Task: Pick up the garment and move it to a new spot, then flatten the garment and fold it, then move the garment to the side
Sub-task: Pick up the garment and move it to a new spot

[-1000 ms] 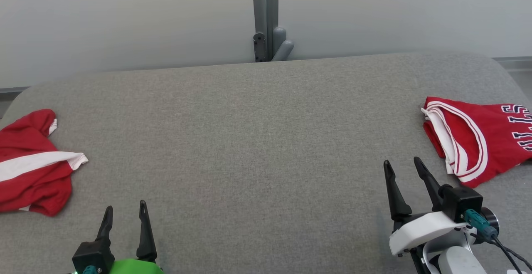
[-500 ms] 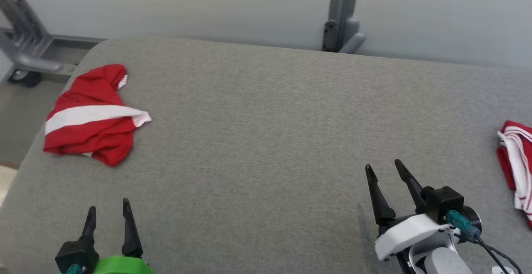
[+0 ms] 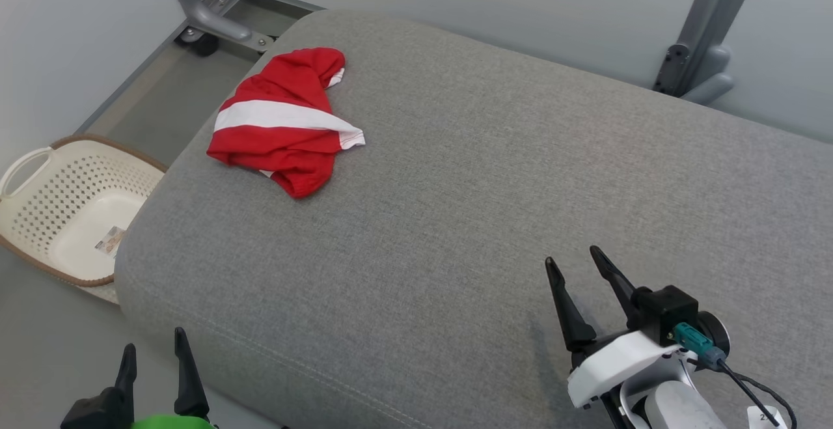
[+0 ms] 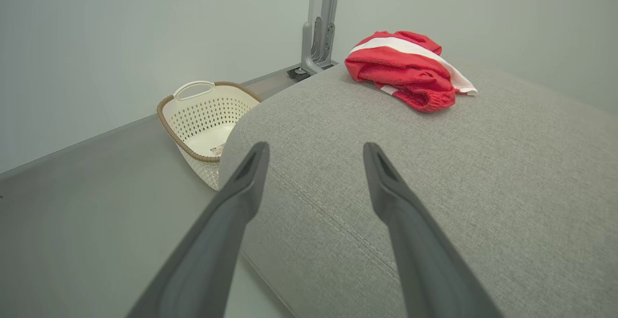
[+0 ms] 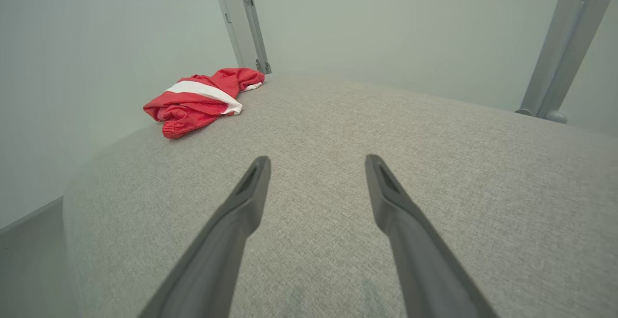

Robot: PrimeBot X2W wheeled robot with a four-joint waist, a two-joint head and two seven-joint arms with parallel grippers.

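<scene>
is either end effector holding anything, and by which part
Nothing is held. The left end effector and right end effector are open and empty; the crumpled red-and-white fabric garment lies apart, untouched.

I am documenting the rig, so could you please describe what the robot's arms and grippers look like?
The left gripper and right gripper each have two long, dark, tapering fingers with pointed tips. Behind the left one is a bright green housing. The right one has a black block, a white shell and a teal connector trailing a thin black cable.
</scene>
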